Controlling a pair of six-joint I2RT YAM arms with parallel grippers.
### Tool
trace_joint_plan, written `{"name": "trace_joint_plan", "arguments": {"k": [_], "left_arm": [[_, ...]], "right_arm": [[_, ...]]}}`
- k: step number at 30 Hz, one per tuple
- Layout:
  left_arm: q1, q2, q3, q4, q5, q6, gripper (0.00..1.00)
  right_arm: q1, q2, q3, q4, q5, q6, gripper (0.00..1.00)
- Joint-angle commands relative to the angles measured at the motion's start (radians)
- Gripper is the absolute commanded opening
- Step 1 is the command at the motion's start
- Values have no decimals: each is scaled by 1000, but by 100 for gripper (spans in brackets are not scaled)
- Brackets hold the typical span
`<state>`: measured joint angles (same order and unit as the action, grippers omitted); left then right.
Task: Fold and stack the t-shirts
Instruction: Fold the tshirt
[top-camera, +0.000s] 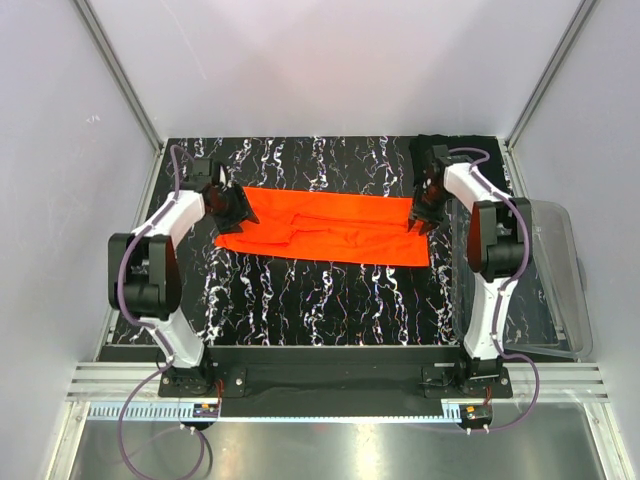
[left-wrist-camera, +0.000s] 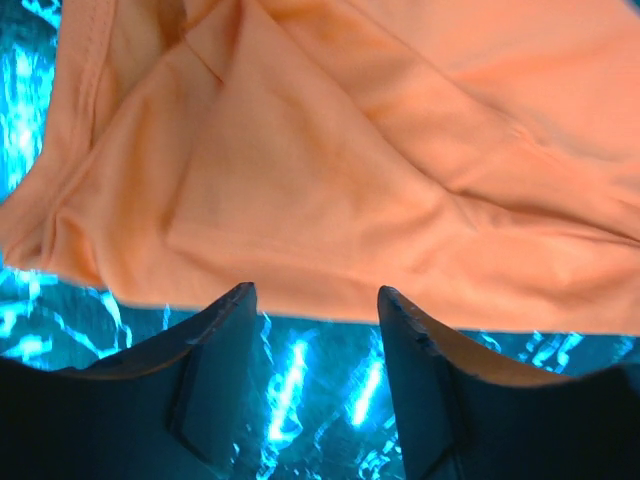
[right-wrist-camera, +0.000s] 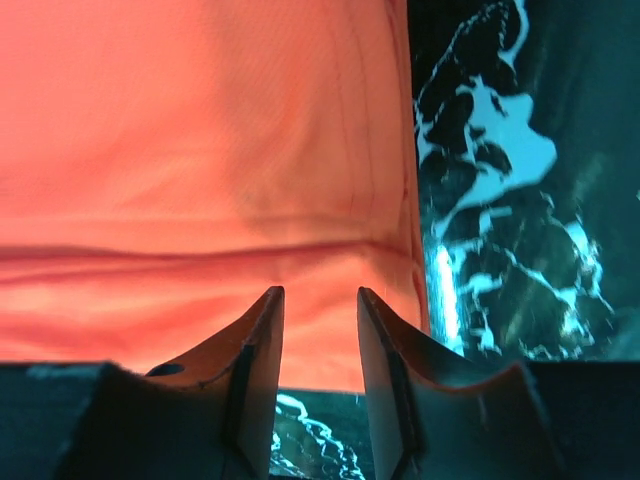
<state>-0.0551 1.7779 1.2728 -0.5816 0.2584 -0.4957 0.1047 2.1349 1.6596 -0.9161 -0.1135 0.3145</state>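
Black marbled surface (top-camera: 330, 300) carrying orange-red t-shirt (top-camera: 330, 225), lying mid-frame as long, part-folded strip. Left tool (top-camera: 232, 208) and right tool (top-camera: 420, 215) hovering spread at strip ends, pinching nothing. Likely remaining: further folds, stacking.

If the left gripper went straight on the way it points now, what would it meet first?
Most likely the orange shirt: its near edge lies just ahead of the open left gripper, with bare table showing between its jaws. Depth is unclear, so the tips might touch the table first.
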Motion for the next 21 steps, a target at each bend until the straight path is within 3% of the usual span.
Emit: {"name": "trace_joint_plan", "arguments": {"k": [1, 7, 21], "left_arm": [[-17, -90, -38, 11, 2, -41, 59], [-26, -2, -33, 14, -53, -98, 62], [-12, 224, 128, 8, -122, -55, 61]], "right_arm": [[4, -130, 3, -20, 12, -15, 43], [41, -135, -38, -20, -22, -37, 43], [111, -79, -199, 46, 26, -40, 42]]}}
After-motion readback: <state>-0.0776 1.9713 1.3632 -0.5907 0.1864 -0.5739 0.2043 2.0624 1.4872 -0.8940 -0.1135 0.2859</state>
